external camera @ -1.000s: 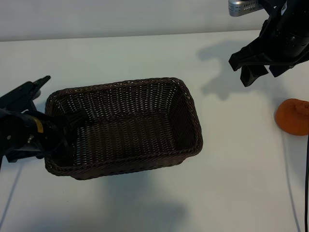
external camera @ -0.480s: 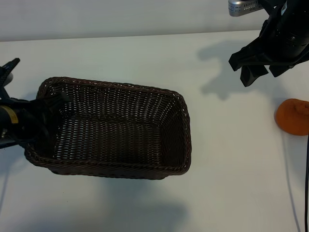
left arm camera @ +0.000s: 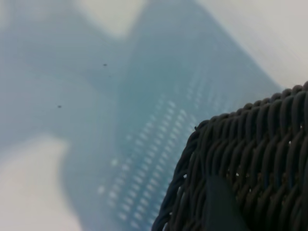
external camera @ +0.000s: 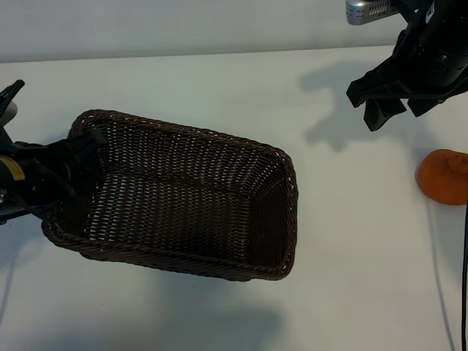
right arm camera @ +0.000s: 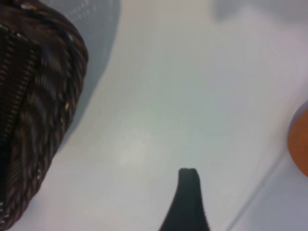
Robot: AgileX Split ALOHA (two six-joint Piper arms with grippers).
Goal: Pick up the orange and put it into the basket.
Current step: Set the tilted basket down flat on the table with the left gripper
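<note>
The dark brown woven basket lies askew at the centre-left of the white table, and its left end looks raised. My left gripper is shut on that end wall, one finger inside against the weave and the other outside. The orange rests on the table at the far right edge, well apart from the basket. My right gripper hangs open and empty above the table behind the orange. One of its fingers shows in the right wrist view, with the orange off to one side and the basket on the other.
A black cable runs down the right edge beside the orange. Bare white table lies between basket and orange. The table's far edge meets a pale wall at the back.
The basket has been dragged to the left and turned while held by my left gripper; over the last half second its left end shifted slightly back. The right arm and orange stayed put.
</note>
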